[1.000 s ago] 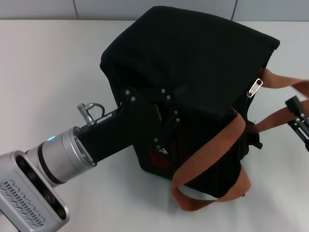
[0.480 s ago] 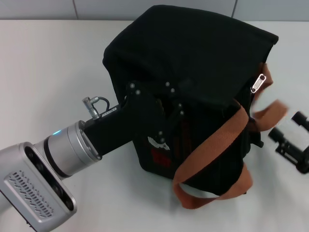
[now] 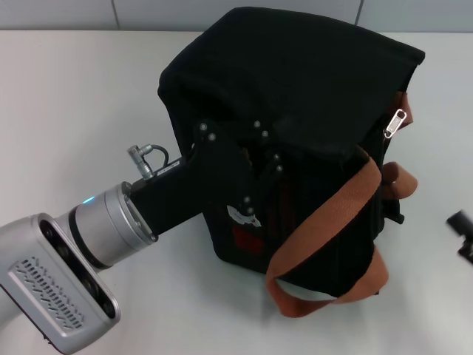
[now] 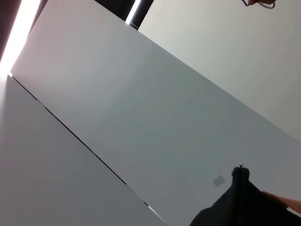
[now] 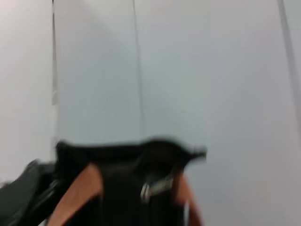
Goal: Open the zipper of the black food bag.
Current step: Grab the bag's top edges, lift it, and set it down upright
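— Where are the grippers seen?
— The left gripper [image 3: 255, 188] is pressed against the black food bag [image 3: 295, 96]; whether it is clamped cannot be told. Only a tip of the right gripper [image 3: 464, 235] is seen at the desk's [image 3: 66, 96] right edge.

— And the zipper?
— Its silver pull [image 3: 396, 123] hangs downward on the bag's right side; the right wrist view shows it [image 5: 157, 187] between the handles [image 5: 75, 193]. The bag stands mid-desk.

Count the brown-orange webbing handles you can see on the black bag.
2. One handle loops down the black food bag's near side onto the table; the other handle hangs on its right side, partly hidden behind the bag.
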